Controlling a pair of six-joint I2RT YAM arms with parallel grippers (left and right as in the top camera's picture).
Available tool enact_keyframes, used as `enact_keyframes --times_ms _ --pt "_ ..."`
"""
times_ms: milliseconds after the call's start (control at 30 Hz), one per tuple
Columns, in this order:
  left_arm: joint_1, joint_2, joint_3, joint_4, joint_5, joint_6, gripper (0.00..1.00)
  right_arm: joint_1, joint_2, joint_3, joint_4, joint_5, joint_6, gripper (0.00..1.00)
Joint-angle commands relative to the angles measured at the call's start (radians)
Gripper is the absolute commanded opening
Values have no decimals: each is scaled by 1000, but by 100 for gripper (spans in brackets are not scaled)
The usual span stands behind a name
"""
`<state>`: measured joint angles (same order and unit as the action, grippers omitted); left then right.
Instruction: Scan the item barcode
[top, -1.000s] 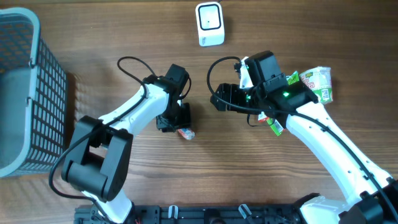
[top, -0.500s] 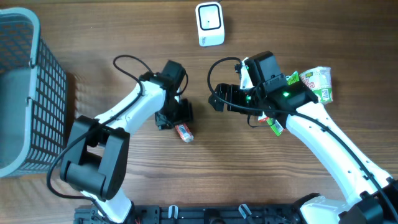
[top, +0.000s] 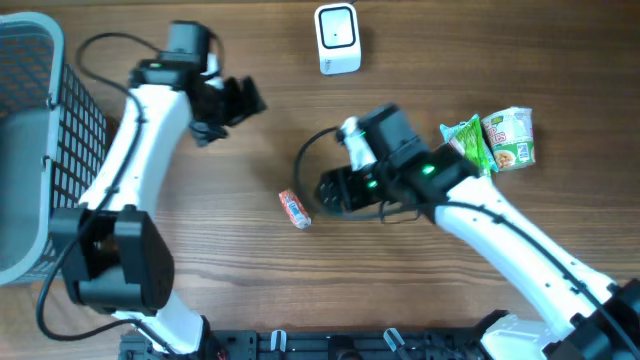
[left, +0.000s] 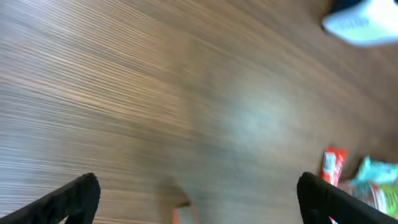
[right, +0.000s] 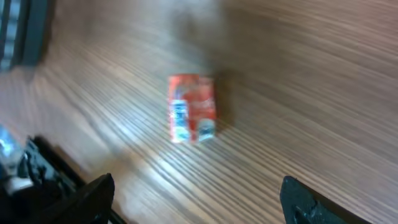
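The small red packet (top: 294, 209) lies flat on the wood-grain table (top: 240, 290), alone and touched by nothing. In the right wrist view it (right: 191, 117) shows a red face with a pale printed band along one side. The table is brown laminate with fine grain running left to right, lit evenly; a black rail (top: 330, 345) edges it on the robot's side of the packet.

Just beside the packet, on its right, hovers the right gripper (top: 325, 192). Its arm reaches in from the lower right corner, bent at the elbow, with a green light on the wrist. Its two fingers stand apart, one at each lower corner of its own camera view (right: 199, 205), with bare table between them and the packet ahead of them.

Beyond that arm, well to the right of the packet, lie a green snack bag (top: 466, 143) and a white-and-green pouch (top: 509, 135), touching each other. Far above the packet, near the table's far edge, sits the white scanner (top: 337, 38).

Up and to the left of the packet is the left gripper (top: 235, 100) — well apart from it, arm stretched long from its base, fingers spread wide on nothing (left: 199, 205). Farthest left stands a grey mesh basket (top: 40, 150).
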<state>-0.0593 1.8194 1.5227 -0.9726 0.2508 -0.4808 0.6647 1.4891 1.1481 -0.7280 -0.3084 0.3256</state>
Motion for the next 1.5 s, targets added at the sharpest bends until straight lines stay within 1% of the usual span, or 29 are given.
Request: enact_keyframes --times_ms 0,33,100,133,200,267,300,367,400,500,600,667,800,1033,1100,1167,1200,1267,1400,1467 --pt "93 -19 11 -12 -24 5 100 136 101 9 65 114 -34 87" --pt "121 -19 11 -13 -24 1 100 174 131 9 96 168 -34 91" --pt "152 -19 11 -17 -24 1 100 230 182 9 153 283 -34 94" --pt "160 -19 11 -16 -24 2 100 247 204 9 175 332 -34 94" --pt "167 -19 11 -16 -24 2 100 262 235 9 209 365 -35 93" --pt "167 -19 11 -16 -24 2 100 262 248 9 227 365 -34 86" --pt "167 -19 11 -16 -24 2 100 262 254 9 237 365 -36 85" --pt "167 -19 11 -16 -24 2 100 262 271 9 249 365 -36 74" --pt "167 -19 11 -16 -24 2 100 262 282 9 254 365 -35 72" --pt "167 -19 11 -16 -24 2 100 262 315 9 259 360 -24 70" --pt "167 -19 11 -16 -24 2 100 262 327 9 264 360 0 62" --pt "167 -19 11 -16 -24 2 100 262 328 9 281 360 -1 64" --pt "167 -19 11 -16 -24 2 100 262 331 8 284 361 -1 58" --pt "167 -19 11 -16 -24 2 100 262 368 8 283 360 -1 57" --pt "167 -19 11 -16 -24 2 100 262 368 8 284 360 0 47" --pt "167 -19 11 -16 -24 2 100 262 368 8 289 360 -1 40" --pt "167 -19 11 -16 -24 2 100 262 368 8 293 360 -1 39" --pt "167 -19 11 -16 -24 2 100 262 368 8 295 360 0 35" --pt "167 -19 11 -16 -24 2 100 262 368 8 293 360 -1 35" --pt "167 -19 11 -16 -24 2 100 262 368 8 294 360 0 54"
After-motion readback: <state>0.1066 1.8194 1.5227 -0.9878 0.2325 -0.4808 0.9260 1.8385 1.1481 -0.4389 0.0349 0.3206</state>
